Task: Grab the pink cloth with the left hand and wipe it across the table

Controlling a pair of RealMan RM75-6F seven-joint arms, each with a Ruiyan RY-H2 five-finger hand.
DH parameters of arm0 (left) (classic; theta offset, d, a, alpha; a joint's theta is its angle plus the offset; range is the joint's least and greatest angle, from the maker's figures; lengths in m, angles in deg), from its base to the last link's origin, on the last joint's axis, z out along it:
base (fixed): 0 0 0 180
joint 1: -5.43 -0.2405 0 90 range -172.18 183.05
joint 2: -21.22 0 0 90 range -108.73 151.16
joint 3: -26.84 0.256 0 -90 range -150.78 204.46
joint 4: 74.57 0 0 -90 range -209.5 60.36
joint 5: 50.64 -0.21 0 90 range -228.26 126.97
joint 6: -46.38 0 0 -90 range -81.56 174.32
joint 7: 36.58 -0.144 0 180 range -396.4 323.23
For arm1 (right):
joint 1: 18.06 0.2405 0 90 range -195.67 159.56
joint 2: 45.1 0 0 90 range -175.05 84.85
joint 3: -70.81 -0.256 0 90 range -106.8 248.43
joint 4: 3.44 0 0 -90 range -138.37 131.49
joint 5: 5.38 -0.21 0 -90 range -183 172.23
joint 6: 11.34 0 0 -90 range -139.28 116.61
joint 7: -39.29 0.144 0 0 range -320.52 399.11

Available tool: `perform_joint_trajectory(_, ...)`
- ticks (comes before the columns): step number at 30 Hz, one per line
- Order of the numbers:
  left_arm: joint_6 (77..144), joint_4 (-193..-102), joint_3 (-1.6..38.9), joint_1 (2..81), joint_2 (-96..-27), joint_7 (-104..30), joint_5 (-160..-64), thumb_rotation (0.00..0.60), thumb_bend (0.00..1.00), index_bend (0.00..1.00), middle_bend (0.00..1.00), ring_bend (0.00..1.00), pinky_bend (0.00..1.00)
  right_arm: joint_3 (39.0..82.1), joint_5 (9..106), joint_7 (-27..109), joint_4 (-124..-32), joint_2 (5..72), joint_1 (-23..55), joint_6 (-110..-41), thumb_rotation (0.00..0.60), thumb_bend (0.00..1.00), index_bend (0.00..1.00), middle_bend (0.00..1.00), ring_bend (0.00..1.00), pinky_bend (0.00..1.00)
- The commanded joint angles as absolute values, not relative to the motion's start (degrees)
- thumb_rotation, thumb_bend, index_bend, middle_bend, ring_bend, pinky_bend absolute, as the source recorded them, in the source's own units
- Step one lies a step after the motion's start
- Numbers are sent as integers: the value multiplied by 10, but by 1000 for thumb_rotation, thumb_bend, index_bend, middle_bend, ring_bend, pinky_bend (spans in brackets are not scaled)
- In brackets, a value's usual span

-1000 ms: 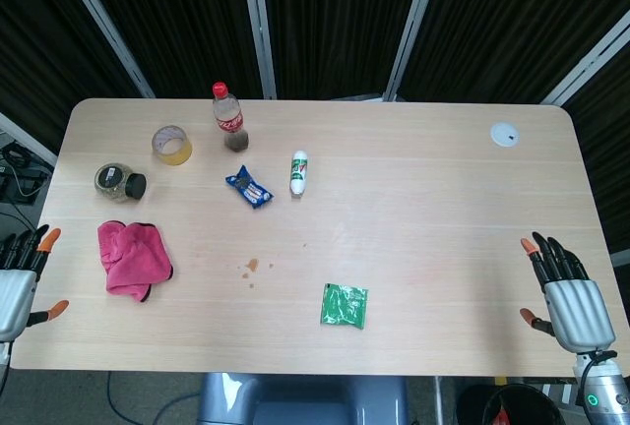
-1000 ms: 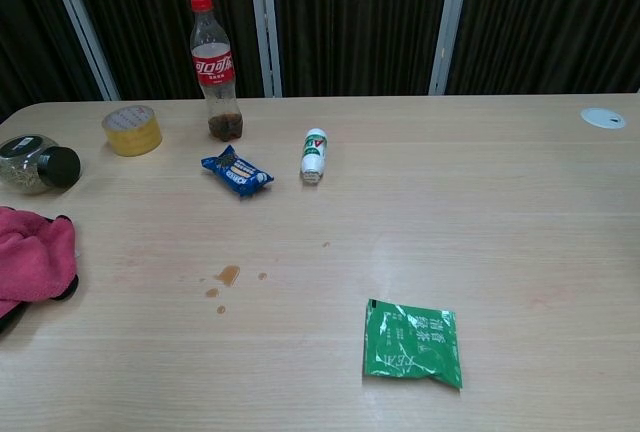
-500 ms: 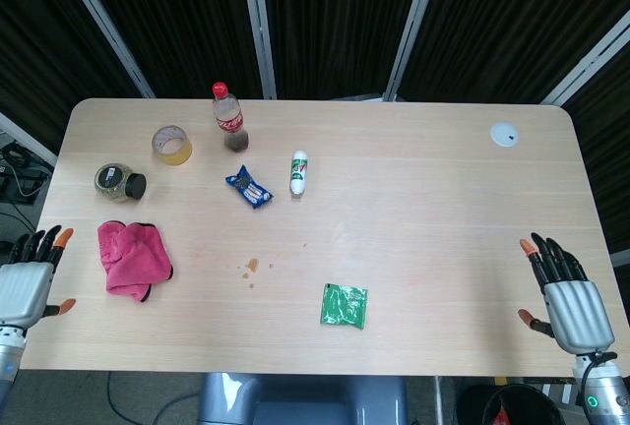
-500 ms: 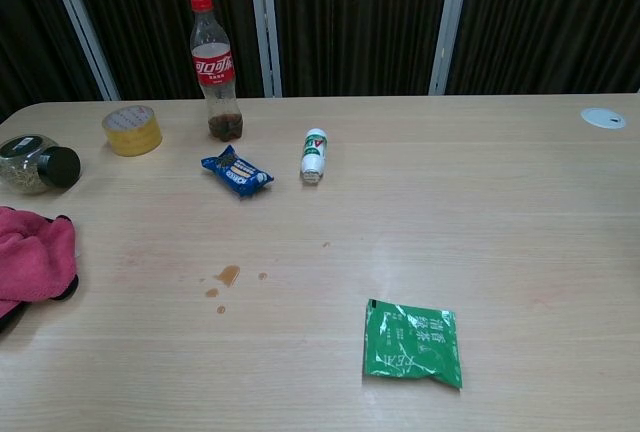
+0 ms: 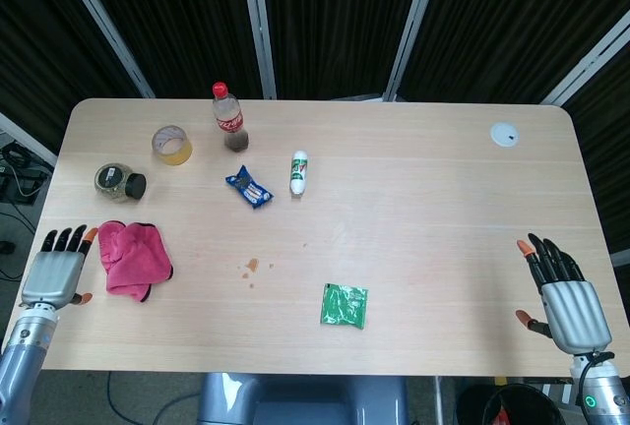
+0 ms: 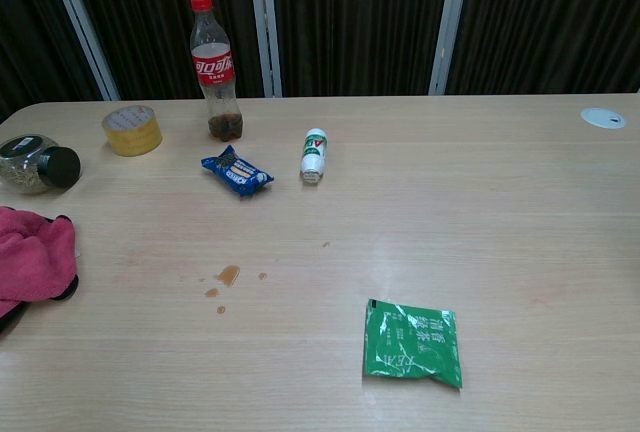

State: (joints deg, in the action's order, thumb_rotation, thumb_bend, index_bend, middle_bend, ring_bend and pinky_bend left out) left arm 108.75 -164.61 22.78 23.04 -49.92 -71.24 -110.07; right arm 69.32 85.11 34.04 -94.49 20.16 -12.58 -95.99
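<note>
Head view shows the left robot hand (image 5: 59, 273) empty, fingers spread, just beside the pink cloth (image 5: 133, 259) at its 9 o'clock, near the tabletop (image 5: 413, 199) edge. Soft, light and limp, the cloth probably wants a bunching grasp at its raised middle.

The head view looks steeply down from high above the near edge, taking in the whole table (image 5: 413, 199), its far rim against dark curtains, and both hands at the near corners: left hand (image 5: 59, 273), right hand (image 5: 563, 297). The chest view sits lower and closer, looking across the surface toward the far curtains, cropping the near left and right edges. Both share the cola bottle (image 5: 228, 118) (image 6: 214, 70), green packet (image 5: 345, 305) (image 6: 413, 342) and pink cloth (image 5: 130, 258) (image 6: 34, 257)
</note>
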Motion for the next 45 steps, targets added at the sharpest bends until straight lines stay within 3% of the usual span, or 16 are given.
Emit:
perform_joint_trajectory(1, 1070, -1627, 228, 247, -516, -744, -1064, 600, 0, 0, 0, 0, 0, 693, 851, 340, -944, 202, -125, -959, 600, 0, 0, 0, 0, 151)
perform_joint_trajectory(15, 1035, -1523, 229, 301, -604, -790, -1006, 600, 0, 0, 0, 0, 0, 690, 846, 353, -942, 203, -123, -955, 600, 0, 0, 0, 0, 151)
perform_joint_trajectory(28, 1013, -1477, 222, 331, -638, -789, -973, 600, 27, 17, 0, 0, 3, 687, 832, 364, -941, 204, -117, -939, 600, 0, 0, 0, 0, 151)
perform_joint_trajectory(31, 1011, -1466, 224, 333, -646, -781, -974, 600, 162, 144, 19, 8, 95, 686, 829, 367, -941, 204, -116, -936, 600, 0, 0, 0, 0, 152)
perform_joint_trajectory(36, 1018, -1440, 227, 330, -663, -741, -1006, 600, 423, 461, 289, 229, 359, 685, 823, 368, -942, 205, -114, -930, 600, 0, 0, 0, 0, 151)
perform_joint_trajectory(39, 1029, -1428, 227, 328, -674, -712, -1034, 600, 504, 589, 406, 330, 445, 686, 824, 367, -944, 203, -114, -931, 600, 0, 0, 0, 0, 151)
perform_joint_trajectory(45, 1042, -1429, 227, 326, -681, -693, -1060, 600, 570, 717, 516, 432, 516, 686, 824, 367, -945, 203, -115, -933, 600, 0, 0, 0, 0, 151)
